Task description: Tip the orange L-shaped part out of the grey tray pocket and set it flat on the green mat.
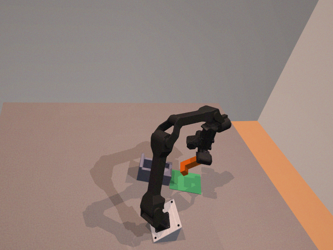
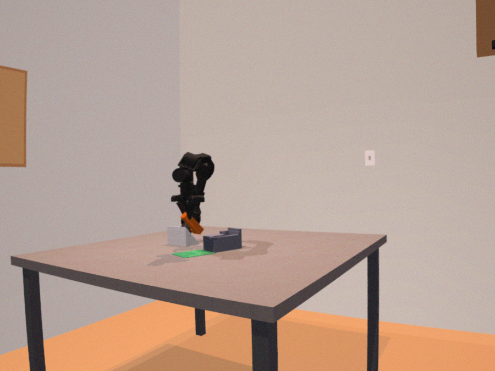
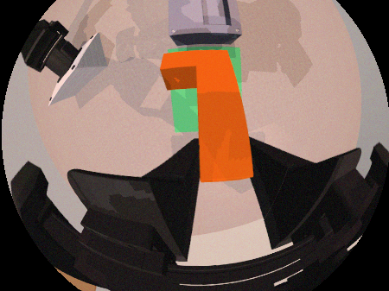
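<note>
My gripper is shut on the straight end of the orange L-shaped part. The part hangs tilted in the air above the green mat, its L-shaped end pointing down and away from the fingers. The grey tray stands beside the mat with its pocket empty.
The arm's pale base block stands on the table near the mat and tray. The arm's upright link rises in front of the tray in the top view.
</note>
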Available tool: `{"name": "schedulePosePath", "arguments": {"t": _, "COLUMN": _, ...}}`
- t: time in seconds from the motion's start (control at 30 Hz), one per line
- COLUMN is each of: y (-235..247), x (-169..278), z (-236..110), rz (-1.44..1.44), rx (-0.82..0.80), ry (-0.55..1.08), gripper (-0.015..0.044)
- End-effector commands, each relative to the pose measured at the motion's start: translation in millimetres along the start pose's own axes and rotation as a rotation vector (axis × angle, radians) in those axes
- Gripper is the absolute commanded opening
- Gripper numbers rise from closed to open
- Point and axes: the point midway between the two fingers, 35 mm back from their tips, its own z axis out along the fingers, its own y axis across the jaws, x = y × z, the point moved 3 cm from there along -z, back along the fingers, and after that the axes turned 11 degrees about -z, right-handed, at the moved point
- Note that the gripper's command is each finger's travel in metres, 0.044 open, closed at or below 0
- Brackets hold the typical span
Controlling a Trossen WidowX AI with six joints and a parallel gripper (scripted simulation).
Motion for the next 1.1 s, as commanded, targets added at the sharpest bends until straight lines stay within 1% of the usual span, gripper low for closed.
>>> {"name": "schedulePosePath", "arguments": {"t": 0.0, "y": 0.2, "x": 0.1, "z": 7.2, "rz": -0.001, "rx": -0.003, "ry": -0.003, "gripper": 0.0000}}
{"name": "schedulePosePath", "arguments": {"t": 1.07, "y": 0.1, "x": -0.2, "z": 57.2, "rz": -0.002, "rx": -0.003, "ry": -0.004, "gripper": 0.0000}}
